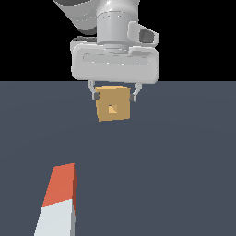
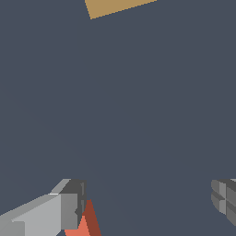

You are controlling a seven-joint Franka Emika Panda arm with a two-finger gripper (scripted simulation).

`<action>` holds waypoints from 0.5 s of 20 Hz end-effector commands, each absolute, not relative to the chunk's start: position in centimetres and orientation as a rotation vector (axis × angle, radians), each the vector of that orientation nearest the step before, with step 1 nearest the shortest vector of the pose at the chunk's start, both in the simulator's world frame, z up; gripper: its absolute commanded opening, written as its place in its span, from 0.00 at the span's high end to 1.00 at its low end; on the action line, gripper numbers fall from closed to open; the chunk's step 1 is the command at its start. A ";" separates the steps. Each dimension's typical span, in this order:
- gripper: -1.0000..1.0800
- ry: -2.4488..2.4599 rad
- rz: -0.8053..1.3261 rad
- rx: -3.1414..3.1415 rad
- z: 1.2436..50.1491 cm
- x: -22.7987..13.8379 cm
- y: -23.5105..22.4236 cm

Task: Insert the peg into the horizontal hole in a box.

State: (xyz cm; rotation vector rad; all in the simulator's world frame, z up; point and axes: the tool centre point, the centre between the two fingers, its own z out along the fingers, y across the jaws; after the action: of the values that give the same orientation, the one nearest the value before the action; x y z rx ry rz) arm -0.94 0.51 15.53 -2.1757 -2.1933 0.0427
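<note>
The peg (image 1: 57, 203) lies on the dark floor at the front of the exterior view, its orange-red half pointing away and its white half toward the camera. The tan box (image 1: 104, 117) stands farther back, its small square hole (image 1: 113, 109) facing the camera. My gripper (image 1: 115, 94) is open and empty, with a finger showing on each side of the box's top in that view. In the wrist view the gripper (image 2: 147, 203) is open wide. The peg's orange end (image 2: 84, 225) sits beside one finger (image 2: 69, 207), and the box (image 2: 115, 7) lies far off at the frame's edge.
A flat dark grey floor (image 1: 184, 161) spreads under everything, with black background behind it. No other objects show.
</note>
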 end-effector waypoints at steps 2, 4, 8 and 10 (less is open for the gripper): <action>0.04 -2.193 0.043 -2.176 15.5 -1.0 0.5; 0.04 -2.197 0.042 -2.173 15.5 -1.0 0.3; 0.04 -2.211 0.041 -2.161 15.1 -1.5 -0.6; 0.04 -2.223 0.040 -2.152 14.8 -1.8 -1.3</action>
State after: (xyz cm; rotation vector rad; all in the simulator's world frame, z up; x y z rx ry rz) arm -1.56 -0.76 15.04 -2.1570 -2.2162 0.0399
